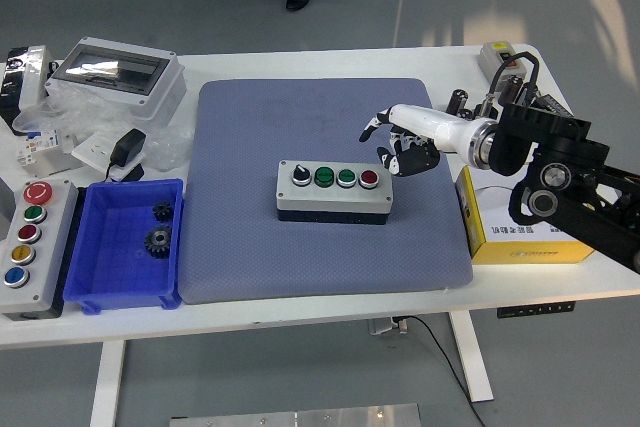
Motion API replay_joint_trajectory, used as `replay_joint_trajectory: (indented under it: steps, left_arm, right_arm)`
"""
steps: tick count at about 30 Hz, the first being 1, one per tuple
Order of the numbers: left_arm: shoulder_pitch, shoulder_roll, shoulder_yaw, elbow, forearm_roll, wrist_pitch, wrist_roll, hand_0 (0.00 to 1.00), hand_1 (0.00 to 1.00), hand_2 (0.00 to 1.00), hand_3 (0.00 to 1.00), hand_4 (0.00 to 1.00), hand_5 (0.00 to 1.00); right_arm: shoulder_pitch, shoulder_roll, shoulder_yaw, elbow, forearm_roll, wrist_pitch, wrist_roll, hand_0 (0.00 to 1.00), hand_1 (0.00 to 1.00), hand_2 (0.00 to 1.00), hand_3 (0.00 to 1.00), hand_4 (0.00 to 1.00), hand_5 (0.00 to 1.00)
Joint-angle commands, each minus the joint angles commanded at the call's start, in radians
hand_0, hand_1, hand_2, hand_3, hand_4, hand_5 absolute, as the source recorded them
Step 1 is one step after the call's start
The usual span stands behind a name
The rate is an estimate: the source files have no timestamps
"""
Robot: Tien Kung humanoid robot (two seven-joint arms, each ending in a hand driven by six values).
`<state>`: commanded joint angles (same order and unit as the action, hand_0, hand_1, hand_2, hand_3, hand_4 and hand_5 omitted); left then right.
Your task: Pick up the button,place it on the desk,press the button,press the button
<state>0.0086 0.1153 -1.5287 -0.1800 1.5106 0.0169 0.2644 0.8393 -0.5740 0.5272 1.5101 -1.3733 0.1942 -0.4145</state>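
I see the button box [334, 191] sitting flat mid-mat [250, 127] on the counter [300, 312], four controls facing up. My right hand [402, 142] hovers just off its far right corner, index stretched left, other fingers loosely curled, holding nothing, not touching the box. Blue bin [100, 287] with gears [158, 230] sits left of the mat.

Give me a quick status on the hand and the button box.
Right robot hand open, hovering just right of button box, not touching. Box sits on blue mat. Left hand out of view. Nothing blocking.
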Motion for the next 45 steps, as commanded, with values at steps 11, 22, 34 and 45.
replay_joint_trajectory:
  steps: [11,22,34,45]
  left_arm:
    - [0.000,0.000,0.000,0.000,-0.001,-0.002,-0.003,0.619,0.557,0.552,0.602,0.526,0.241]
    - [-0.003,0.003,0.002,0.000,-0.004,-0.006,-0.011,0.618,0.557,0.551,0.601,0.526,0.240]
    - [-0.006,0.005,-0.001,0.000,-0.008,-0.005,-0.021,0.619,0.556,0.550,0.601,0.527,0.242]
    - [-0.003,0.002,0.001,0.000,-0.009,-0.004,-0.018,0.618,0.557,0.550,0.601,0.529,0.241]
  right_arm:
    - [-0.021,0.007,-0.042,-0.014,0.000,-0.001,-0.006,0.002,0.087,0.188,0.721,0.310,0.006]
    - [-0.031,0.020,-0.056,-0.053,-0.005,-0.027,0.002,0.002,0.081,0.187,0.714,0.285,0.002]
    - [-0.034,0.022,-0.081,-0.064,-0.020,-0.061,0.017,0.002,0.075,0.186,0.715,0.277,0.002]
    - [-0.080,-0.024,0.066,-0.005,0.053,0.009,0.047,0.002,0.072,0.186,0.716,0.260,0.002]
